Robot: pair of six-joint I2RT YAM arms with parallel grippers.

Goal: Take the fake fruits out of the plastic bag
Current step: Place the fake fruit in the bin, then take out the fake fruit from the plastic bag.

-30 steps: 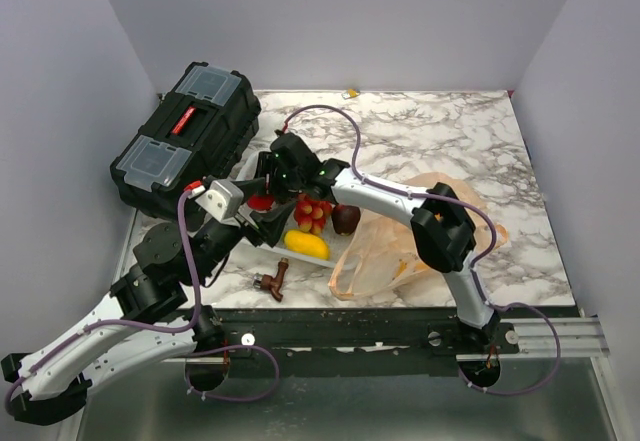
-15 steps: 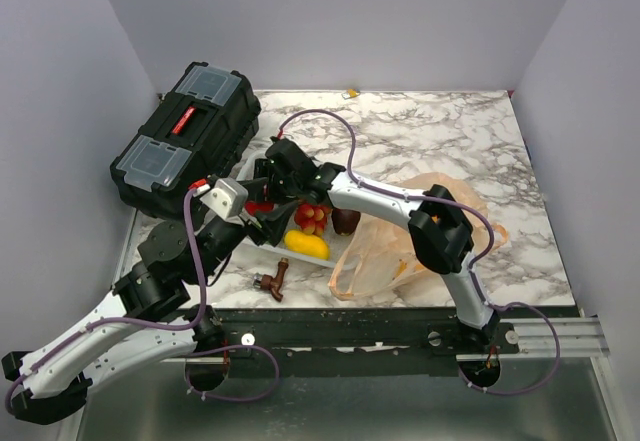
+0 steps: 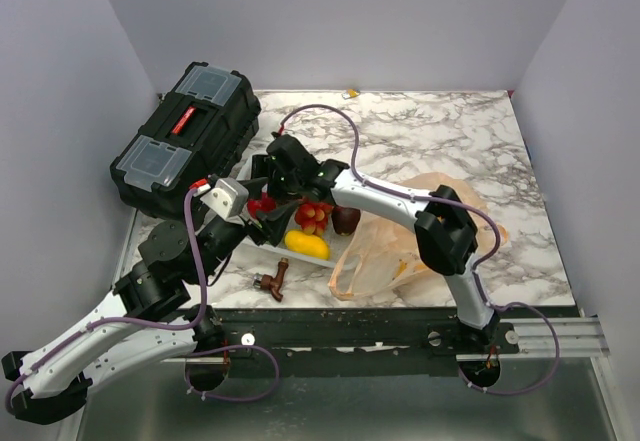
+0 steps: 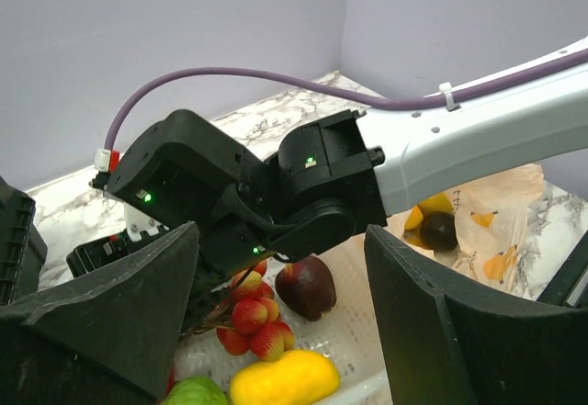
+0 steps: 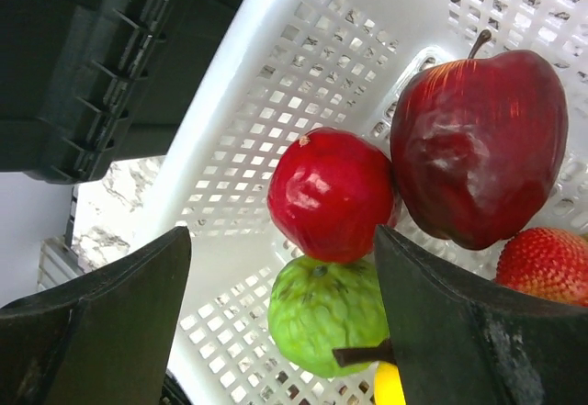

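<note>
Both grippers are spread wide, holding nothing. The right gripper (image 5: 280, 240) hovers over the basket (image 5: 276, 74), where a red fruit (image 5: 331, 194), an apple (image 5: 478, 148) and a green fruit (image 5: 326, 313) lie touching. The left gripper (image 4: 280, 235) faces it. The bag (image 3: 400, 251) lies just right of the basket, a dark fruit (image 4: 439, 230) at its edge (inside or not, unclear).

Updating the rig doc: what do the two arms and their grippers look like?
The left arm and right arm have white links with black joint housings and a purple cable looped along each. The left gripper and right gripper have broad, black, wedge-shaped fingers. Small green lights glow on the right wrist housing.
</note>
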